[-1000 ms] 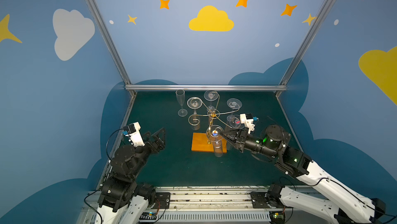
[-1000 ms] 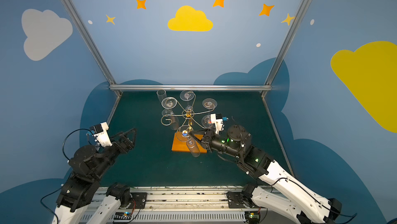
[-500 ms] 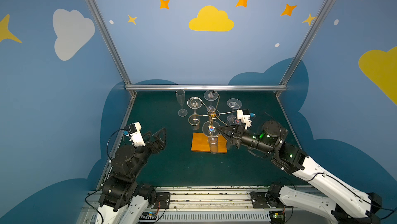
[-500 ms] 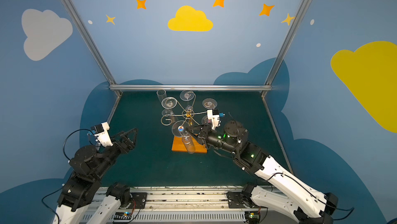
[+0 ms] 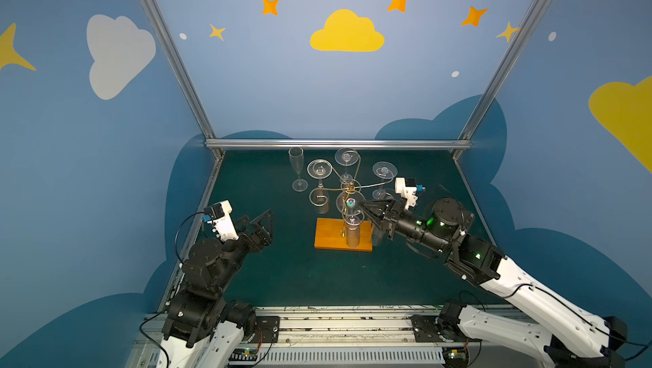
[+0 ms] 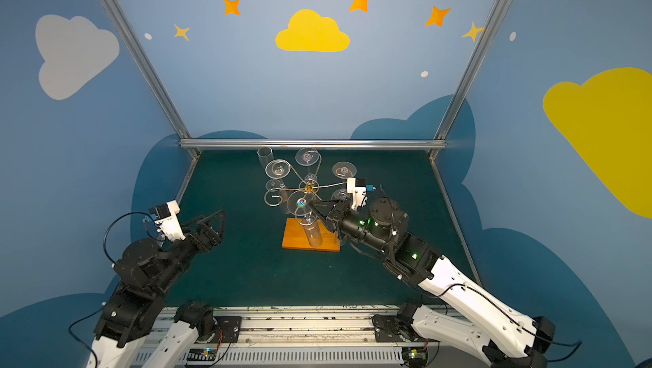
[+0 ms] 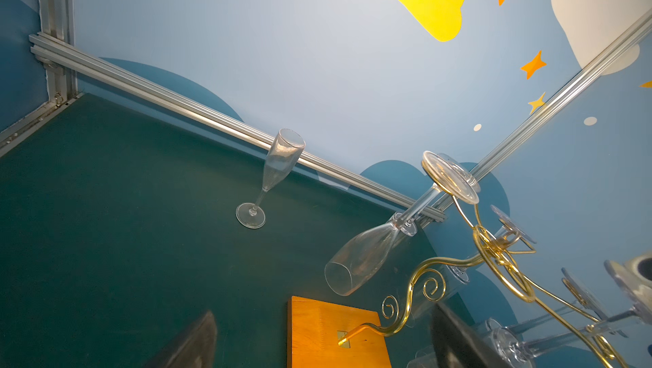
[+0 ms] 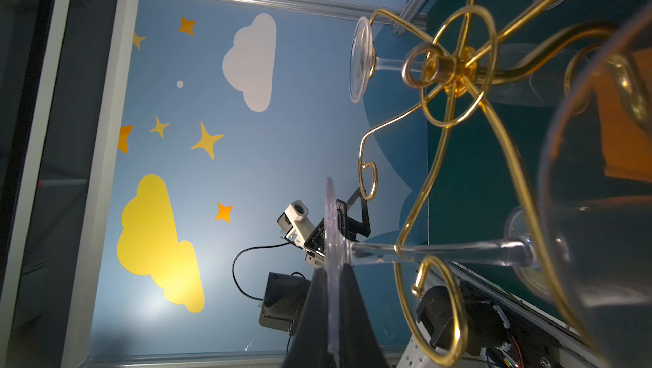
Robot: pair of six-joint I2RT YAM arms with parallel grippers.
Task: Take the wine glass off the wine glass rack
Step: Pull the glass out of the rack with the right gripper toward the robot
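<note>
Since the picture of one second back, the right gripper [image 5: 360, 204] has been carried nearer to the post of the wine glass rack [image 5: 347, 186]. The wine glass [image 5: 352, 235] has been carried with it. The left arm is found unmoved.

Right gripper: clenched on the rim of the wine glass's round foot. This is confirmed in the right wrist view, where the thin disc is seen pinched edge-on between the two dark fingers [image 8: 312, 313]. The gripper is placed on the right side of the rack, just in front of its hub.

Wine glass: hung upside down at the front arm of the rack, bowl lowest, over the wooden base [image 5: 328, 239]. Its stem [image 8: 441, 251] is seen crossed by the gold wire of that arm's curl and, so far as can be told, is not drawn clear of it.

Left gripper [image 5: 257, 222]: released, jaws spread wide with nothing between them, held well apart from the rack on its left side.

Also noted: three further glasses [image 5: 319, 168] are hung upside down on the rear arms of the rack. One flute [image 5: 295, 158] is stood upright on the green mat [image 5: 282, 278], behind the rack and to its left.
</note>
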